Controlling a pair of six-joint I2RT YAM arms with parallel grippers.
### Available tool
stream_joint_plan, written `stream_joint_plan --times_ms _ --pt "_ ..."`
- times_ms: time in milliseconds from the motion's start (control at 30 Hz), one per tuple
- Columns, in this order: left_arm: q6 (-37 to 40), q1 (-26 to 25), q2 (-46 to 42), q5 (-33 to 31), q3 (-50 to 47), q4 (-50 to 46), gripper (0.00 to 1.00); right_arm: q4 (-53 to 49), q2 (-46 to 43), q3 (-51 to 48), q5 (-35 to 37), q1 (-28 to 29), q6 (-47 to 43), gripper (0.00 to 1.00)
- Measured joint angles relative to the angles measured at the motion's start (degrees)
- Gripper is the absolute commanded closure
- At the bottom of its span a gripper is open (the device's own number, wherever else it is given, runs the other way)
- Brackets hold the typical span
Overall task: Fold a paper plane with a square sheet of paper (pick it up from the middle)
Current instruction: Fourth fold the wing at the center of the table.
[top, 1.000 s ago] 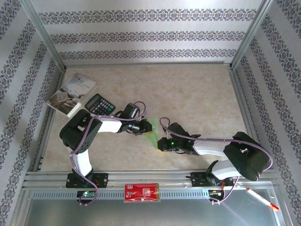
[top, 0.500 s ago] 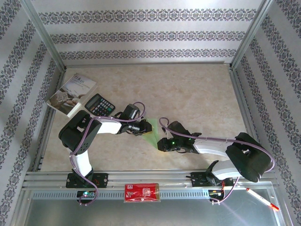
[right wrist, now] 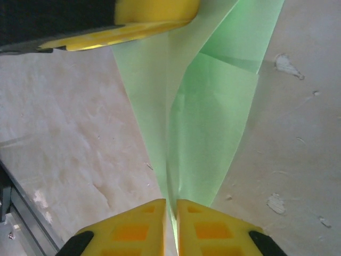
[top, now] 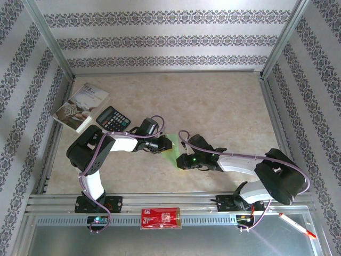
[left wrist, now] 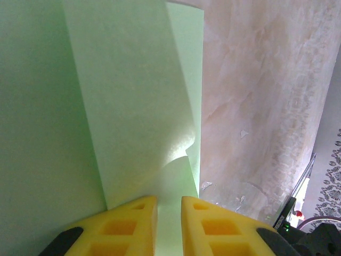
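The light green sheet of paper (top: pixel 170 152) is folded into a slim pointed shape with layered flaps and hangs between my two grippers near the table's middle. My left gripper (top: pixel 161 144) is over its upper end. In the left wrist view the paper (left wrist: pixel 133 106) runs down between the yellow fingers (left wrist: pixel 128 224), with the left gripper (left wrist: pixel 169 208) part open over it. My right gripper (top: pixel 183 160) is at the lower pointed end. In the right wrist view the paper (right wrist: pixel 213 117) narrows into the right gripper (right wrist: pixel 171 208), which is still closing on it. A left finger (right wrist: pixel 154 13) shows at the top of that view.
A black calculator (top: pixel 113 118) and a grey-white booklet (top: pixel 81 106) lie at the back left. A red flat packet (top: pixel 161 218) rests on the front rail, and a pen (top: pixel 297 225) lies at the front right. Metal frame rails edge the table.
My right gripper has edged slightly left and up along the paper's pointed end. The left arm and the paper's upper end have stayed put.
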Motion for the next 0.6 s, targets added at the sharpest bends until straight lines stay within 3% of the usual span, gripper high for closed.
stream_joint_plan --times_ms 600 --pt "0.0 0.0 0.0 0.0 0.0 0.0 0.81 1.2 2.6 0.0 -0.1 0.0 0.7 0.93"
